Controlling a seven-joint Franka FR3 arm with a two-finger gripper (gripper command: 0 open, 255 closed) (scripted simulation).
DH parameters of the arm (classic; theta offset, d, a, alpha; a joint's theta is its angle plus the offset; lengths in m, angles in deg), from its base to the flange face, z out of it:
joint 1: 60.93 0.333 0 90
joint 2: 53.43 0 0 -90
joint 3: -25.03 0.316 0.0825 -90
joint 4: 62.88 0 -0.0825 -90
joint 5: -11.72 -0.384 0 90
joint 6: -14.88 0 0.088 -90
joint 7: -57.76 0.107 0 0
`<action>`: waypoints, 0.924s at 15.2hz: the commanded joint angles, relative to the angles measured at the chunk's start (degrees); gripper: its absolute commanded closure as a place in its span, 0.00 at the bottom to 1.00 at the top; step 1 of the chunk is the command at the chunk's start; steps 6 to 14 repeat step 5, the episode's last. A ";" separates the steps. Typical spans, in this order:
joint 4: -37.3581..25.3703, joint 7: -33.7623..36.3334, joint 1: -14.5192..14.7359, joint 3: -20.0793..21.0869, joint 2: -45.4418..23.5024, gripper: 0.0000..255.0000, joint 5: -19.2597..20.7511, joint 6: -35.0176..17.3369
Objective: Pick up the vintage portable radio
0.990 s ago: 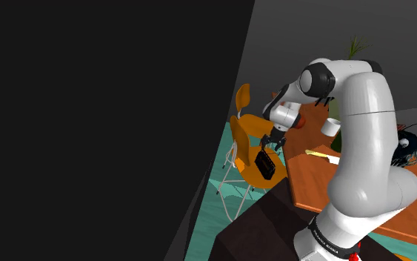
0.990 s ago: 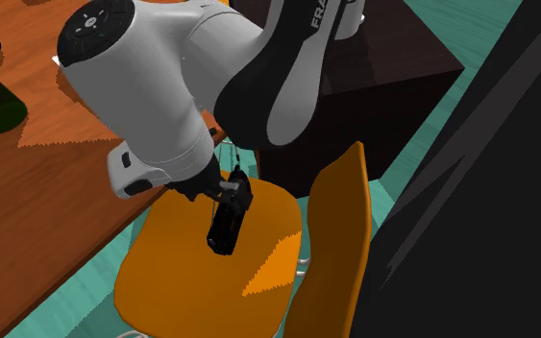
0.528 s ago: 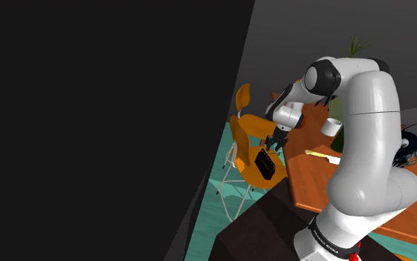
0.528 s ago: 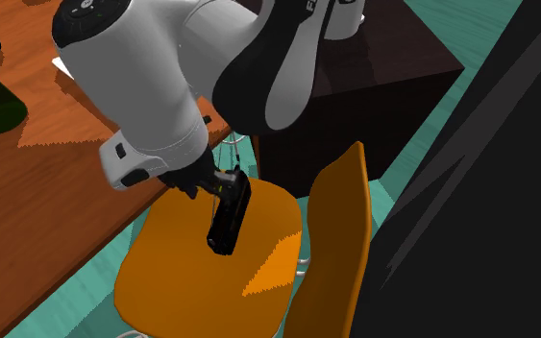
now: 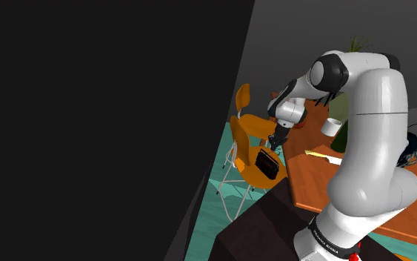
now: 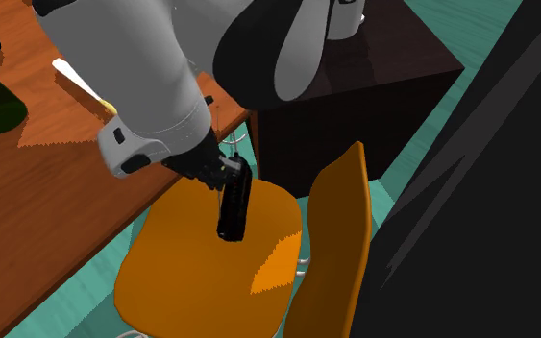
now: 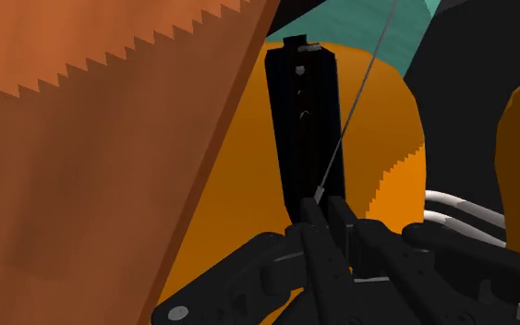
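One black radio stretches out to one side from the claw, over the orange chair seat; cannot tell whether its underside touches the seat. Claw fingers pinch only the radio's narrow near end.

Risks:
- The grip sits far from the radio's middle, so the body may swing or pivot and slip out on a fast lift.
- The counter edge is just beside the claw, so a sideways move could knock the radio against it.
- The thin antenna may snag.
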 commanded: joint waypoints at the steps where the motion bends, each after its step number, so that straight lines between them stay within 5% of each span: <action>1: 0.28 0.54 0.44 -0.55 1.30 1.00 0.73 0.96; 14: 0.49 1.14 0.88 -1.15 2.68 1.00 1.55 2.05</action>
